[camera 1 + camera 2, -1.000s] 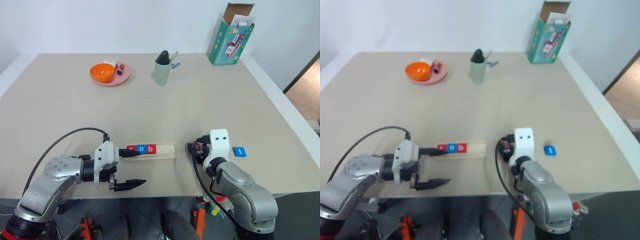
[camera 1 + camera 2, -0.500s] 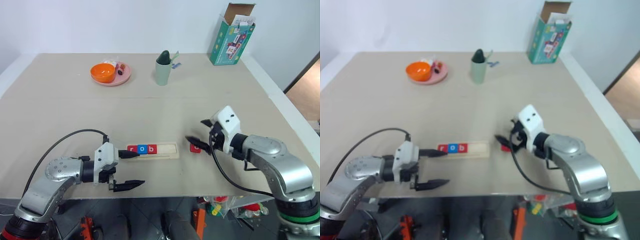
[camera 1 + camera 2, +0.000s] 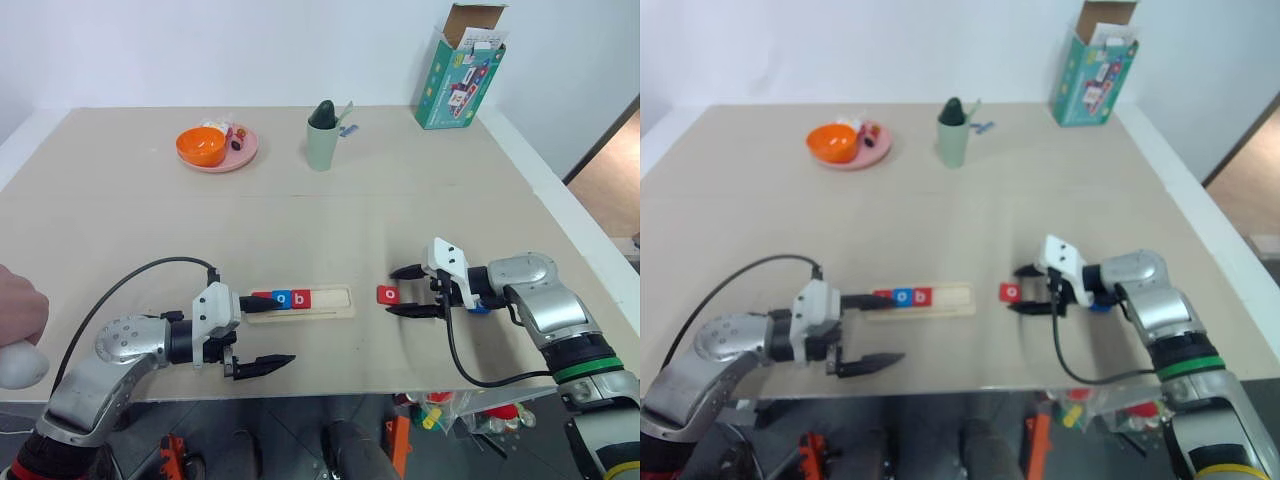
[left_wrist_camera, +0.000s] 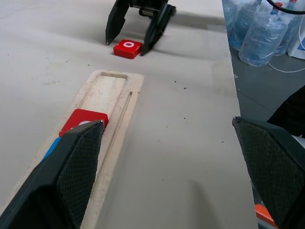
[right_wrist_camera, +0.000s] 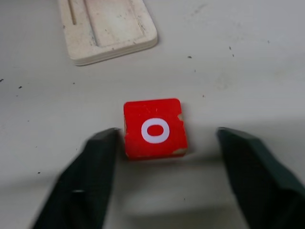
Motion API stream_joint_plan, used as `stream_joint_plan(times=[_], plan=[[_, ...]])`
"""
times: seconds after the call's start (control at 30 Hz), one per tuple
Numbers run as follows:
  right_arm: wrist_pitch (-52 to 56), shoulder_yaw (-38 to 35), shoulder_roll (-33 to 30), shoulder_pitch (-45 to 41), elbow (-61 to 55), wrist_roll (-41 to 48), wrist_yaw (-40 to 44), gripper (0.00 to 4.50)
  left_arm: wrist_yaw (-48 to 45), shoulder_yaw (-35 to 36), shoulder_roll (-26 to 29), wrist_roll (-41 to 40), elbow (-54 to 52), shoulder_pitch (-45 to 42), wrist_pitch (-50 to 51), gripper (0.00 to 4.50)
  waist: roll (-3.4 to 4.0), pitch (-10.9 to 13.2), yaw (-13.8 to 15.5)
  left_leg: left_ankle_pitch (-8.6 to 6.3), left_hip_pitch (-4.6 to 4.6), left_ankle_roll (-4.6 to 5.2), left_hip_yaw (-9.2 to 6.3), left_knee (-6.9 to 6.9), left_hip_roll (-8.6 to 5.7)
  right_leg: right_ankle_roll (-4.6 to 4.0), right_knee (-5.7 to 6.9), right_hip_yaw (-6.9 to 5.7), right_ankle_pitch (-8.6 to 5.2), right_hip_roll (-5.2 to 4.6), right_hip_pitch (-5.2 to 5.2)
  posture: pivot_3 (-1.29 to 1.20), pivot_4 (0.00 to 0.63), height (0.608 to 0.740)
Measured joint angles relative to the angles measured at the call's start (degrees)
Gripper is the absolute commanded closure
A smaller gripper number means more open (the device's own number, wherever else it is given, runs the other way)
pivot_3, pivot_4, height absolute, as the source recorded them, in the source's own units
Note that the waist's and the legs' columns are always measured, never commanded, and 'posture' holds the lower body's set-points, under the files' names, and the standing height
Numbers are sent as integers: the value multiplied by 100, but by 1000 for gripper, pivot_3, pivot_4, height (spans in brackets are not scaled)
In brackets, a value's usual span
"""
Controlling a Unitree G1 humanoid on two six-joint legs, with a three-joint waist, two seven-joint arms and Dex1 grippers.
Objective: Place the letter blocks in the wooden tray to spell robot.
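Observation:
The wooden tray (image 3: 330,300) lies near the table's front edge with three letter blocks at its left end: red r (image 3: 263,297), blue o (image 3: 282,298), red b (image 3: 302,298). A red o block (image 3: 388,294) lies flat on the table just right of the tray. My right gripper (image 3: 391,292) is open and level, one finger on each side of this block (image 5: 155,128), the left pad (image 5: 97,167) close to it. A bit of blue (image 3: 480,308) shows behind that gripper. My left gripper (image 3: 275,332) is wide open at the tray's left end, holding nothing.
A pink plate (image 3: 245,152) with an orange bowl, a green cup (image 3: 323,140) and a green box (image 3: 462,75) stand at the back. A person's hand (image 3: 15,310) holding a white object is at the left edge. Water bottles (image 4: 267,33) stand on the floor beyond the front edge.
My right arm swung out to the right and its gripper turned level, now straddling the red o block that lies on the table. A person's hand appeared at the left edge. The left gripper stayed put.

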Motion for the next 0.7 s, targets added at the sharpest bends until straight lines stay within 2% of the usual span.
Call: stream_joint_plan(times=[0.1,0.13,0.3,0.53,0.7], plan=[[-4,-15,106,-18,64,2,76,3247,20,5,14,0,-47,24,4,0,0,0,2,0,3,0,-1,5,0,-1,3,0,1,0,4,0,150,740],[7,-16,120,-17,63,4,78,3320,39,6,15,0,-54,24,4,0,0,0,2,0,4,0,-1,6,0,0,3,0,2,0,5,0,150,740],[169,-53,277,4,-124,48,36,3320,102,21,35,-1,-55,24,13,0,1,0,1,1,5,-1,-1,7,1,0,5,2,4,3,4,0,150,740],[822,-69,489,-195,-1113,417,142,3320,231,207,34,-3,-26,28,13,0,2,1,2,1,3,-1,-4,7,1,1,6,-2,4,2,4,0,150,740],[962,245,796,-317,-1339,354,193,3320,249,230,31,5,126,15,13,0,2,1,1,1,3,-1,-5,7,2,-1,6,-4,4,5,3,0,150,740]])
